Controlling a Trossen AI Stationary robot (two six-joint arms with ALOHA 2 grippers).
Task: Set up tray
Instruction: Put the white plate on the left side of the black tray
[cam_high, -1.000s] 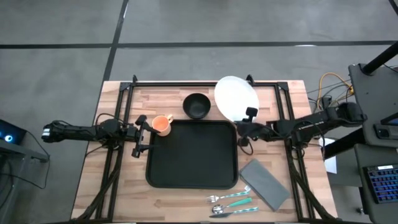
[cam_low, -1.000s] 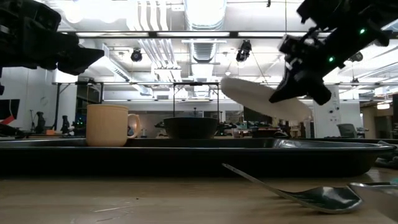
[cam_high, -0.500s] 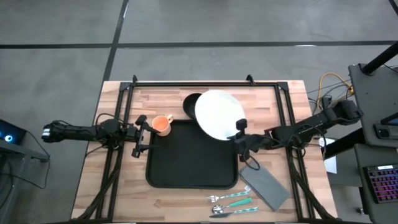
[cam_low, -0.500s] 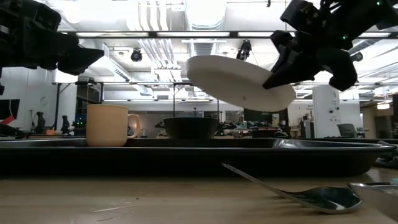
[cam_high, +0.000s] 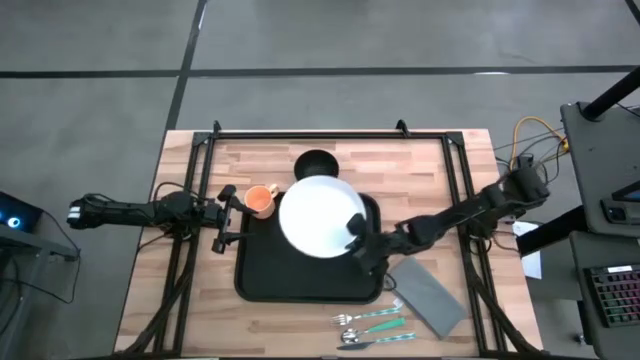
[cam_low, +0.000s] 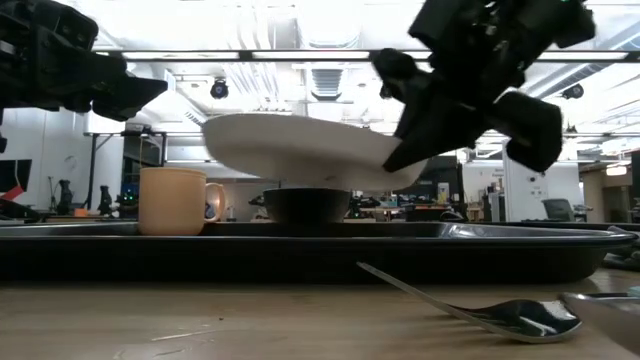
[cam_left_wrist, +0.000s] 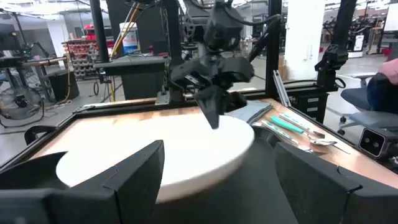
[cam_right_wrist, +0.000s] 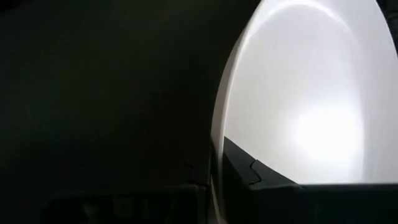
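The black tray lies in the middle of the wooden worktop. Its long sides run from the left arm's side to the right arm's side.

The right gripper reaches in from the right. Its jaws are pressed together on the rim of a white plate. The plate hangs in the air, tipped a little, over the far half of the tray. It is not touching the tray yet. In the low view the plate floats above the tray's rim.

So the tray is right under the jaws and the plate. The next move looks like a trip down, left and toward the near side, to the tray's middle. The right arm is the one doing this job, because it already has the plate.

The left gripper waits just beside the tray's left edge. Its jaws are spread wide and they pinch nothing. An orange mug sits right next to it, at the tray's far left corner. A black bowl stands behind the tray, partly hidden by the plate.

A grey napkin and some cutlery lie on the worktop near the tray's near right corner.
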